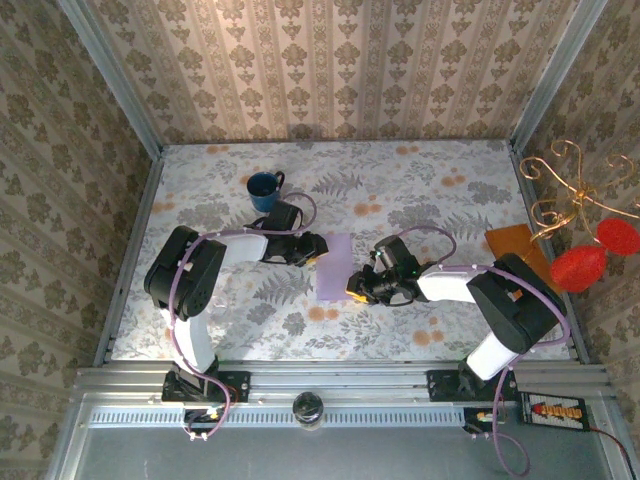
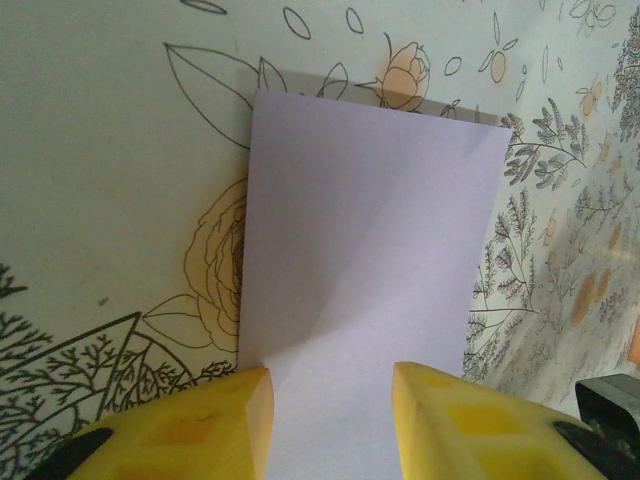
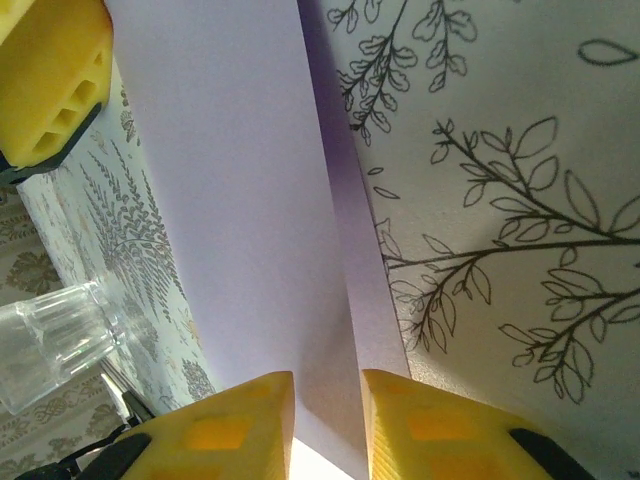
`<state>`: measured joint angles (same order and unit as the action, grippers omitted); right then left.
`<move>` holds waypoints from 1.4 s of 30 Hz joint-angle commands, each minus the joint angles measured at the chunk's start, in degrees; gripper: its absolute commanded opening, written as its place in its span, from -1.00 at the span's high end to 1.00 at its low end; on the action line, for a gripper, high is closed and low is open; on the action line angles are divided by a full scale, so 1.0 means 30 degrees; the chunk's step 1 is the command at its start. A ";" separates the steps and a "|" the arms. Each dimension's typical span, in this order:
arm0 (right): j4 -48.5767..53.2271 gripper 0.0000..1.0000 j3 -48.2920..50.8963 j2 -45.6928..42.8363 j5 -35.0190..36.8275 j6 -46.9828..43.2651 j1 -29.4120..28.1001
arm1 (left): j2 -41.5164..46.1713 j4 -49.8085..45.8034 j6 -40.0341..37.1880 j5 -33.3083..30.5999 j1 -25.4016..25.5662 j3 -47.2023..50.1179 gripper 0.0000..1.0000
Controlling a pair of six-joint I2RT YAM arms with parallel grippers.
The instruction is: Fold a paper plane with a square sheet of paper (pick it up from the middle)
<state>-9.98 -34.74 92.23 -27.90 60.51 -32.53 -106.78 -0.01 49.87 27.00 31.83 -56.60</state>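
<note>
Under everything, a wide table [image 1: 430, 190], its matte top printed with grey ferns and orange blooms, flat and firm enough to crease against. Reaching inward over it from the near corners, the black-and-white left arm [image 1: 185, 275] and right arm [image 1: 510, 305], meeting at the centre so as to work one thing from opposite ends. Between them, flat at mid-table, the sheet of paper [image 1: 334, 265]: thin, smooth, pale lilac, now a tall narrow rectangle, apparently doubled along a long crease, with a lifted layer and a violet shadow beside it in the right wrist view. Well off by the right edge, a stiff orange-brown rectangle [image 1: 508, 243]; at the back, a glossy blue mug [image 1: 265, 190]; both clear of the work. At the sheet's far end, the left gripper [image 2: 331, 415], blocky yellow fingers partly open over the paper, probably to steady it. At the near end, the right gripper [image 3: 327, 415], fingers drawn to a narrow slot around the raised flap; cannot tell whether pressed onto it.
</note>
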 commanded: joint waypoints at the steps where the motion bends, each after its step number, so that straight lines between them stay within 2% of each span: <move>1: 0.0250 0.56 -0.0050 -0.0146 -0.0040 0.0275 -0.0054 | -0.0107 -0.1622 -0.0333 -0.0359 0.0111 0.0677 0.25; 8: 0.1739 0.67 -0.0321 -0.0681 0.0543 0.0075 -0.0054 | 0.0140 -0.1485 -0.0234 0.0109 0.0053 0.0702 0.26; 12: 0.2209 0.89 -0.0504 -0.0826 0.0566 -0.0014 -0.0047 | 0.0945 0.0960 0.0674 0.1550 -0.0194 0.1377 0.29; 16: 0.2779 0.99 -0.0628 -0.1078 0.0716 -0.0291 -0.0024 | 0.2021 0.2396 0.0903 0.1782 -0.0499 0.1654 0.32; 24: 0.2028 1.00 -0.1038 -0.0954 -0.0063 -0.0630 -0.0024 | 0.0685 0.1997 0.0810 0.1517 -0.0709 0.1558 0.35; 29: 0.2327 1.00 -0.1526 -0.0817 -0.0319 -0.1046 0.0030 | -0.0273 0.2114 0.0663 0.2064 -0.0766 0.1230 0.36; 42: 0.1624 1.00 -0.2746 0.0017 -0.1505 -0.1333 0.0108 | -0.0939 0.0148 -0.0439 0.1582 -0.0420 0.0203 0.36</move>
<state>-4.16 -41.10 90.74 -29.91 57.21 -32.40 -107.35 3.57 50.85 32.49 29.43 -54.74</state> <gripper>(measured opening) 0.040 0.318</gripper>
